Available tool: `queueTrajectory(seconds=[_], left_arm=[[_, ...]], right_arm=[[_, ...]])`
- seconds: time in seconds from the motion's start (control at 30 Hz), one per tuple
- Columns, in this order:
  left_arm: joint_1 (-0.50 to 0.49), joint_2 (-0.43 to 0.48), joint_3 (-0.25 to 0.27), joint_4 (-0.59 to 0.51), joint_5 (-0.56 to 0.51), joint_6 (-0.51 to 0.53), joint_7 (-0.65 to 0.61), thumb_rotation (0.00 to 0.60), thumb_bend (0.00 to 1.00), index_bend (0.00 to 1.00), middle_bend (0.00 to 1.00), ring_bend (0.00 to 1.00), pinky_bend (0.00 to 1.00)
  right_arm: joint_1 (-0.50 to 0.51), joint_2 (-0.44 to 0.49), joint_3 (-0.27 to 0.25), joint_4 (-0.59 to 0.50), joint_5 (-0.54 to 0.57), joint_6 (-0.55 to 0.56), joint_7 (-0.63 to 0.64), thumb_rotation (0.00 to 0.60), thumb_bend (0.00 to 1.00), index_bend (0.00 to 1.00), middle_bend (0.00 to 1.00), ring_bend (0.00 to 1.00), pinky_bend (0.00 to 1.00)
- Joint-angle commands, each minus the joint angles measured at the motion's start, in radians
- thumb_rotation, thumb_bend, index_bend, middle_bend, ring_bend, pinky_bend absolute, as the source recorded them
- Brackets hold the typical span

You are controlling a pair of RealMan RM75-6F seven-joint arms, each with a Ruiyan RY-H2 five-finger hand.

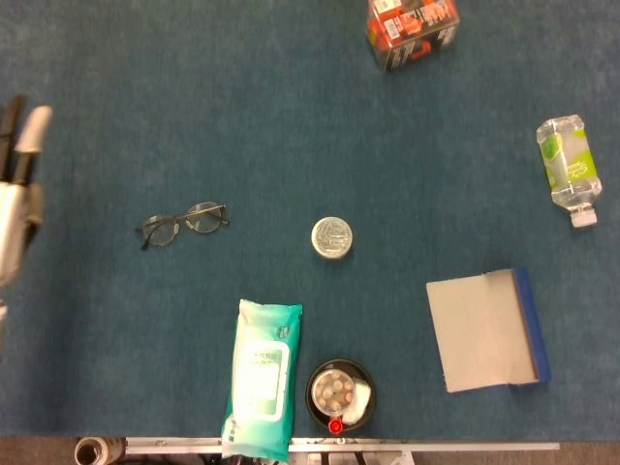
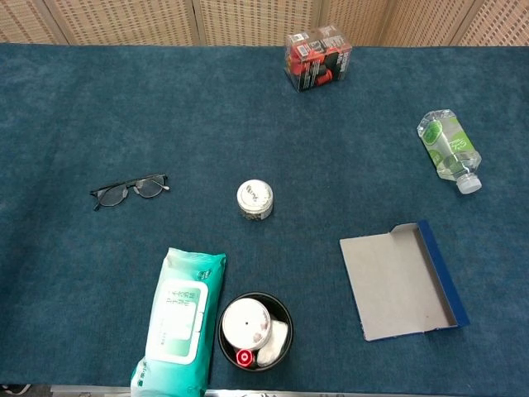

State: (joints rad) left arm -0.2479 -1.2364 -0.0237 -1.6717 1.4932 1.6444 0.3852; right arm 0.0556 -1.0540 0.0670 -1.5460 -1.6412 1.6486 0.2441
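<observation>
Well, my left hand sits at the far left edge of the head view, only partly in frame, fingers straight and apart with nothing in them; the chest view does not show it at all. My right hand is in neither view. The nearest thing to my left hand is the pair of glasses, lying flat on the blue cloth table with lenses up, well apart from my fingers and touching nothing else.

If I go for the glasses, I judge the frame thin and low against the cloth (little to get under), so I would come down over the bridge or one lens rim and pinch gently between thumb and a finger, not press on the lenses or bend a temple arm.

Around them: a small round tin to the right of the glasses, a teal pack of wet wipes nearer the front edge, and a black bowl with small items just beside the pack. Further right lies an open grey folder with a blue edge, a plastic bottle on its side, and a red packet at the far edge. Nothing lies between my hand and the glasses.
</observation>
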Motion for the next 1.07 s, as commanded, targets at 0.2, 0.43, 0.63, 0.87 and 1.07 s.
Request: queueTrajectory(seconds=[0.2,0.43,0.63,0.87,1.07], left_arm=[[0.105,0.066,0.046,0.029,0.095,0.095,-0.186,0.600,0.54,0.02,0.00,0.00,0.16],[0.142,0.079,0.074,0.083,0.128,0.091,-0.300,0.600,0.54,0.04,0.00,0.00,0.16],[0.155,0.074,0.072,0.145,0.116,0.061,-0.401,0.600,0.54,0.15,0.00,0.00,0.16],[0.156,0.077,0.059,0.178,0.108,0.032,-0.468,0.600,0.54,0.15,0.00,0.00,0.16],[0.162,0.078,0.044,0.185,0.101,0.026,-0.485,0.600,0.54,0.15,0.00,0.00,0.16]], right_arm=[[0.004,-0.015,-0.001,-0.004,-0.002,-0.007,-0.040,0.600,0.33,0.48,0.48,0.38,0.35],[0.003,-0.021,-0.003,-0.002,-0.007,-0.004,-0.051,0.600,0.33,0.48,0.48,0.38,0.35],[0.009,-0.027,-0.001,-0.003,0.000,-0.017,-0.069,0.600,0.33,0.48,0.48,0.38,0.35],[0.016,-0.037,-0.002,-0.004,0.000,-0.030,-0.097,0.600,0.33,0.48,0.48,0.38,0.35],[0.026,-0.038,0.000,-0.004,0.014,-0.056,-0.106,0.600,0.33,0.48,0.48,0.38,0.35]])
